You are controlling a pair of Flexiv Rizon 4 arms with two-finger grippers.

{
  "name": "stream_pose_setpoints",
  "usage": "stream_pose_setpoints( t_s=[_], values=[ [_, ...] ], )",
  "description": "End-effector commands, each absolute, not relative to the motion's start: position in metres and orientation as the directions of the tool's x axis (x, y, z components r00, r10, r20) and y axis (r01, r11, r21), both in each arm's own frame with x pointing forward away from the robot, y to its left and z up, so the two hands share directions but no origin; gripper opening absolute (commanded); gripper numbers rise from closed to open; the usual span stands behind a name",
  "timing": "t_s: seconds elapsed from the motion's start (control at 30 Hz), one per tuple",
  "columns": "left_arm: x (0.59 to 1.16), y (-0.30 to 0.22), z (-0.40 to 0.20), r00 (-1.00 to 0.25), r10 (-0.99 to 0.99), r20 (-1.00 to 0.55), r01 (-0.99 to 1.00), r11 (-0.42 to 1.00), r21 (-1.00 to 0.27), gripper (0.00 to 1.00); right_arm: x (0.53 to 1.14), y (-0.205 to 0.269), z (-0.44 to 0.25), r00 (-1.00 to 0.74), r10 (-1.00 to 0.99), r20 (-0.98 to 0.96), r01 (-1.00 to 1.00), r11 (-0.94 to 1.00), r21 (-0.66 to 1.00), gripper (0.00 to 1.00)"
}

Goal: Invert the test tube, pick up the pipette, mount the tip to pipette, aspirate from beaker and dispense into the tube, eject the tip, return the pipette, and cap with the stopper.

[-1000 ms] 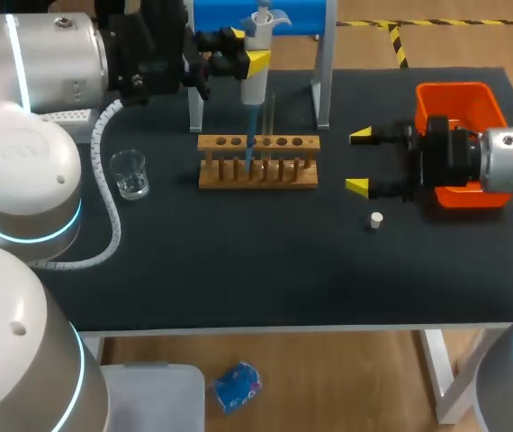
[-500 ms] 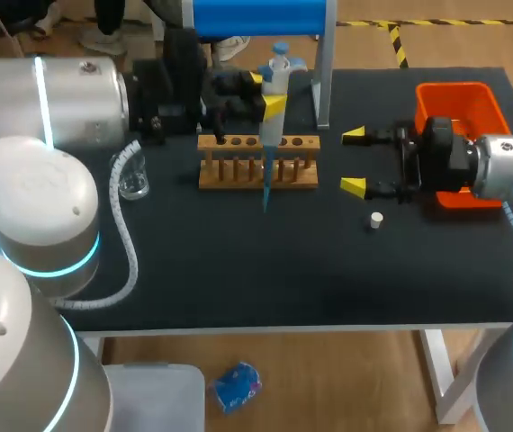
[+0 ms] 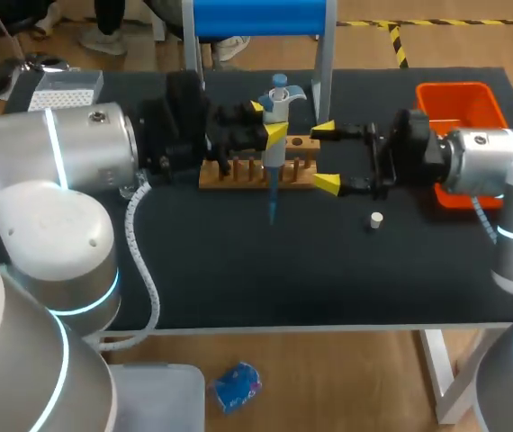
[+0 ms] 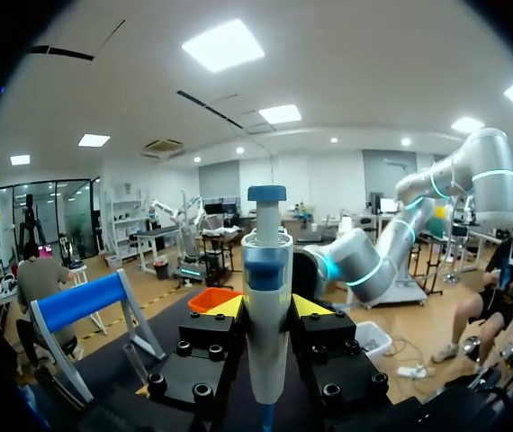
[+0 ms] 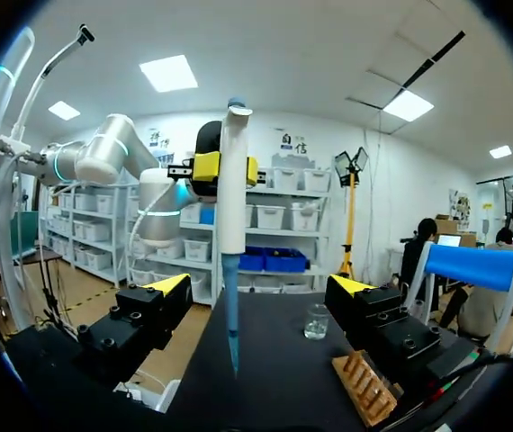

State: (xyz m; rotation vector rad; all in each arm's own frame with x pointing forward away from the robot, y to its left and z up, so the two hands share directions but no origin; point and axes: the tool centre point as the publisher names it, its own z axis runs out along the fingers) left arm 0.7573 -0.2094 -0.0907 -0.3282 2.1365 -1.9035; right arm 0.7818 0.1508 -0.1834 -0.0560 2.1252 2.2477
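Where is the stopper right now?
Head view: the stopper lies loose on the table's right half, just nearer the front edge than the open right hand, left of the orange bin.

The pipette stands before the rack, stopper rightward.

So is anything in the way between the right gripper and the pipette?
Nothing visible is. The pipette, held by the left gripper, hangs just ahead of the open right gripper, with only open air between them.
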Motion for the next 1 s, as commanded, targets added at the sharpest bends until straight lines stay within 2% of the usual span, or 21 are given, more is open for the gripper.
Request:
stream_pose_setpoints(
  t_s=[0.03, 0.37, 1.0],
  values=[
    [0.758, -0.21, -0.093, -0.94, -0.337, -0.045, 0.014, 0.093, -0.996, 0.0, 0.787, 0.163, -0.177, -0.998, -0.029, -0.047, -0.046, -0.048, 0.998, 1.0],
    [0.758, -0.21, -0.093, -0.94, -0.337, -0.045, 0.014, 0.093, -0.996, 0.0, 0.78, 0.185, -0.154, -1.0, -0.027, 0.007, 0.008, -0.046, 0.999, 1.0],
    [0.758, -0.21, -0.093, -0.94, -0.337, -0.045, 0.014, 0.093, -0.996, 0.0, 0.751, 0.203, -0.137, -1.0, 0.017, -0.021, -0.021, -0.015, 1.0, 1.0]
  ],
)
